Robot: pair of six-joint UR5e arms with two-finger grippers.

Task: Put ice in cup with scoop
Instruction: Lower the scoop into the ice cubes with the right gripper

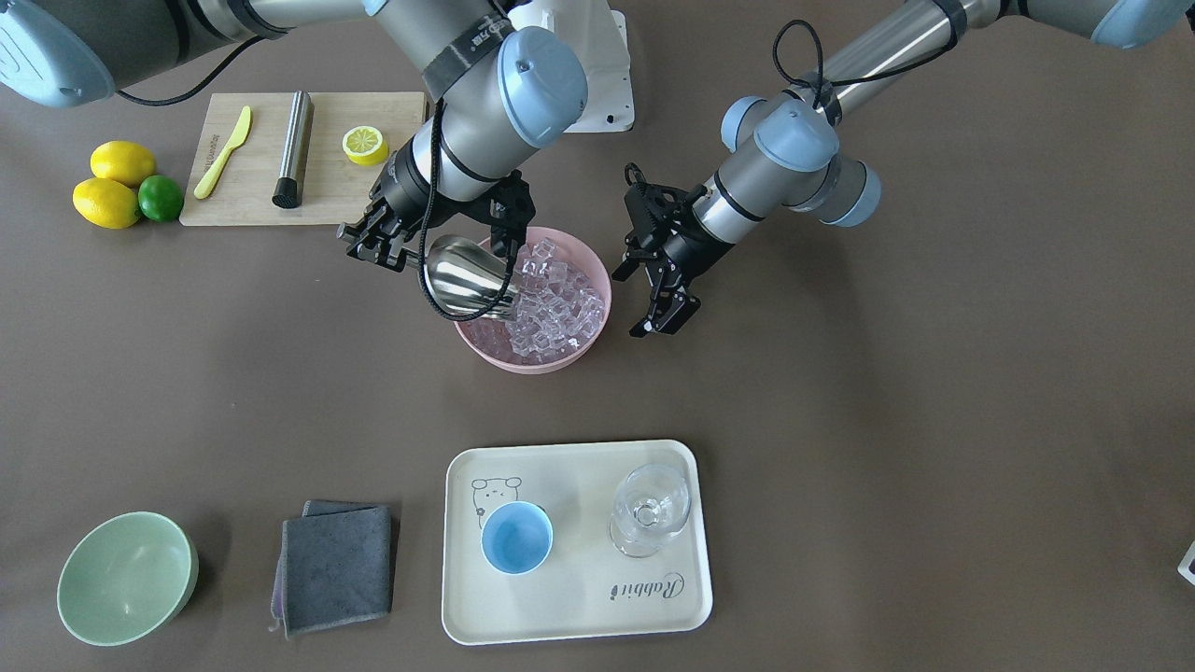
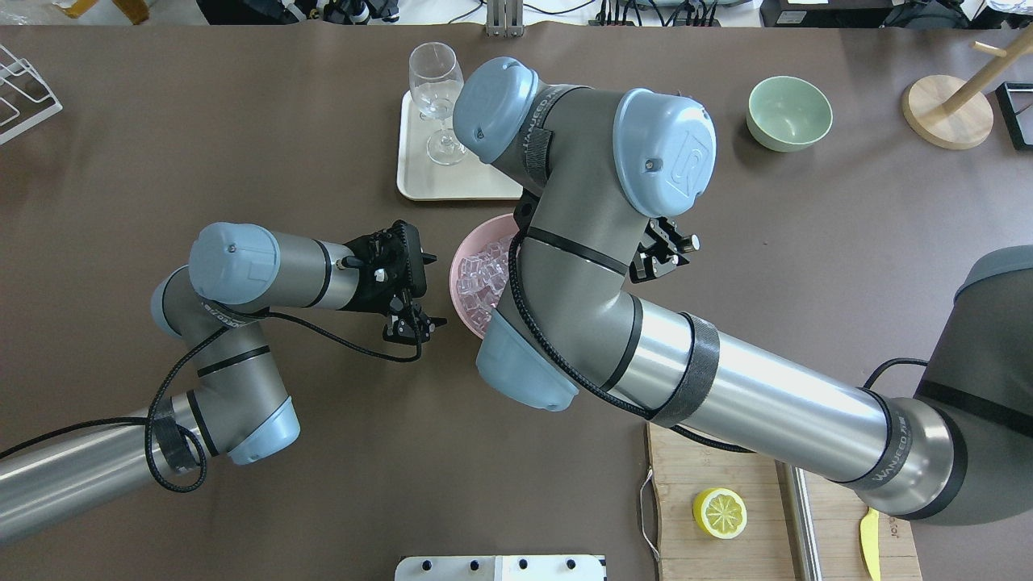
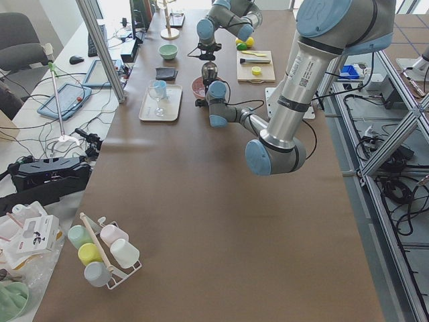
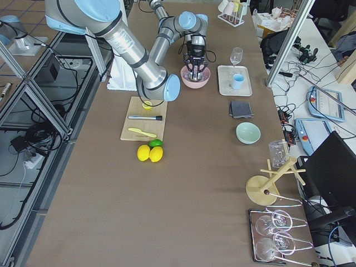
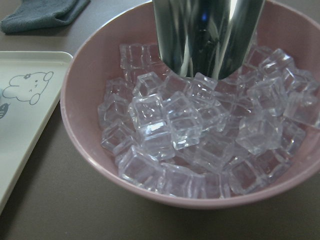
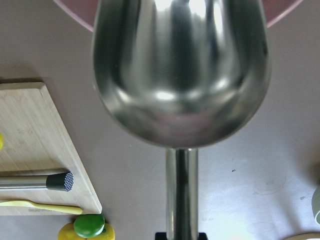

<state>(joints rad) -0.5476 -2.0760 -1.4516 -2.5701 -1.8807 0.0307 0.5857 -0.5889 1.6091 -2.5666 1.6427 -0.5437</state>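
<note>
My right gripper (image 1: 392,250) is shut on the thin rod handle of the steel scoop (image 1: 467,275). The scoop's trough dips tip-first into the ice (image 1: 555,303) heaped in the pink bowl (image 1: 532,362). The scoop (image 5: 207,35) presses into the far side of the ice (image 5: 190,130) in the left wrist view, and its hollow inside fills much of the right wrist view (image 6: 180,70). My left gripper (image 1: 644,299) is open and empty, beside the bowl. The light-blue cup (image 1: 516,537) stands empty on the white tray (image 1: 579,597).
A clear stemmed glass (image 1: 649,511) stands on the tray beside the cup. A folded grey cloth (image 1: 336,569) and a pale green bowl (image 1: 126,579) lie beyond it. A cutting board (image 1: 327,187) holds a steel cylinder (image 1: 294,149), a yellow knife and a lemon half.
</note>
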